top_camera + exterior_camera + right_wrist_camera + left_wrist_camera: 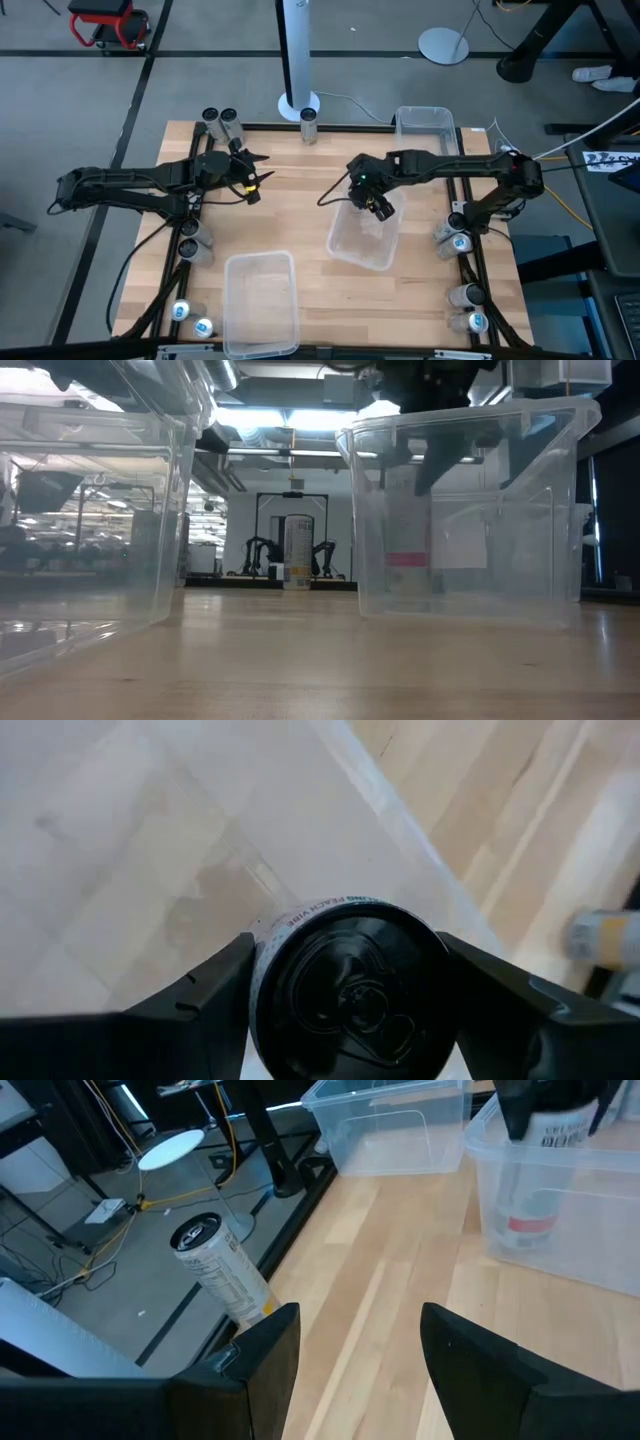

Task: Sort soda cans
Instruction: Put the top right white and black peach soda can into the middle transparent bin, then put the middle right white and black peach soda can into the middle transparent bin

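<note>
High view: the right gripper (378, 205) hangs over the middle bin (362, 240), centre frame. Right wrist view: its jaws squeeze a dark-top can (350, 990). Lower it straight, then let go. Left wrist view: left gripper (355, 1370) jaws half open, empty.

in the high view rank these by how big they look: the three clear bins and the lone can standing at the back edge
1. Front bin, largest.
2. Middle bin, under the right gripper holding a can; partly covered by it, so its rank over the next is unsure.
3. Back bin.
4. Lone can, clearly smallest.
</note>
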